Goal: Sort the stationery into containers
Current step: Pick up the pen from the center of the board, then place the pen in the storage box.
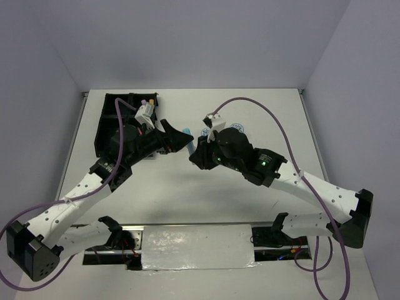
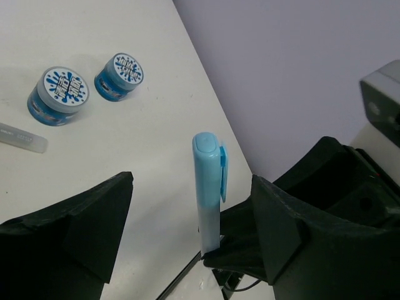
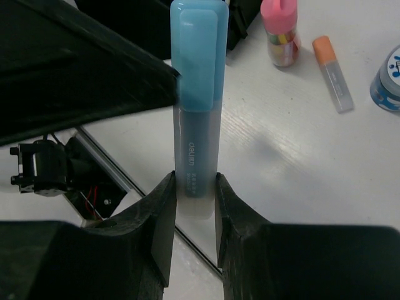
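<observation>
My right gripper point(image 3: 195, 200) is shut on the lower end of a light-blue marker point(image 3: 197, 94) and holds it up off the table. In the top view the marker point(image 1: 187, 131) sits between the two grippers at the table's middle. My left gripper point(image 2: 194, 231) is open, and the marker point(image 2: 209, 187) stands between its jaws without touching them. Two round blue-patterned tins point(image 2: 59, 95) point(image 2: 120, 76) stand on the table beyond. The black divided tray point(image 1: 109, 119) lies at the far left, behind my left arm.
A pink-capped stubby tube point(image 3: 279, 34) and an orange-capped marker point(image 3: 331, 72) lie on the white table past the held marker. One tin shows at the right edge of the right wrist view point(image 3: 389, 78). A translucent marker end point(image 2: 22, 137) lies near the tins.
</observation>
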`<state>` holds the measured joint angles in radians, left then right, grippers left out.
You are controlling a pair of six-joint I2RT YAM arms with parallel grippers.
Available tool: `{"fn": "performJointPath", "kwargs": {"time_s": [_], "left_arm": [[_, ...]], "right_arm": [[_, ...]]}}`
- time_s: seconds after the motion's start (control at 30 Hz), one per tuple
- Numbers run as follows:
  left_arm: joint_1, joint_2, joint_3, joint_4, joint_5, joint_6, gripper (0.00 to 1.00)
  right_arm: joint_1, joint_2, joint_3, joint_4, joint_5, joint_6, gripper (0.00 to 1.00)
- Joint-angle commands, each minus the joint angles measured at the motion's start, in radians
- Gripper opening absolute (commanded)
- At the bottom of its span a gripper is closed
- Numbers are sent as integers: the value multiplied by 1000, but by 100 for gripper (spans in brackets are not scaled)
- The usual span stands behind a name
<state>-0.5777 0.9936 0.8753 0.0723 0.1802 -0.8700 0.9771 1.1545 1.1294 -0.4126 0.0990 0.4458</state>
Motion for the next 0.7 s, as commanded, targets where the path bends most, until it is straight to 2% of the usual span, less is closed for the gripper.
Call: {"fn": "performJointPath", "kwargs": {"time_s": [0.0,0.2,0.23,0.3,0.33,0.37,0.4,0.43,0.53,0.63,0.67], "left_arm": [[-22,17,39,69,-31,-14,88],[-30,36,47,69,-30,-14,48],[-30,40,50,70,-27,-14,31],[-30,57,69,51,-34,-4,13],[-30,62,82,35,-47,2,5],[-30,75,99,6,-62,20,0],[-28,85,117,-58,-88,37,0],[-21,94,172,-109,-158,81,0],[60,149,305,-273,-261,152,0],[221,269,474,-395,-306,260,0],[261,359,528,-420,-329,288,0]], "right_arm": [[26,34,92,24,45,-5,0],[37,66,121,31,79,-16,0],[38,74,124,34,82,-24,0],[37,100,131,49,88,-30,0],[37,103,132,51,88,-33,8],[37,97,125,73,87,-38,30],[34,85,91,92,85,-41,55],[22,68,67,109,84,-42,99],[-49,-25,-15,133,59,-32,100],[-110,-133,-83,120,45,-41,100],[-123,-181,-107,109,41,-45,100]]}}
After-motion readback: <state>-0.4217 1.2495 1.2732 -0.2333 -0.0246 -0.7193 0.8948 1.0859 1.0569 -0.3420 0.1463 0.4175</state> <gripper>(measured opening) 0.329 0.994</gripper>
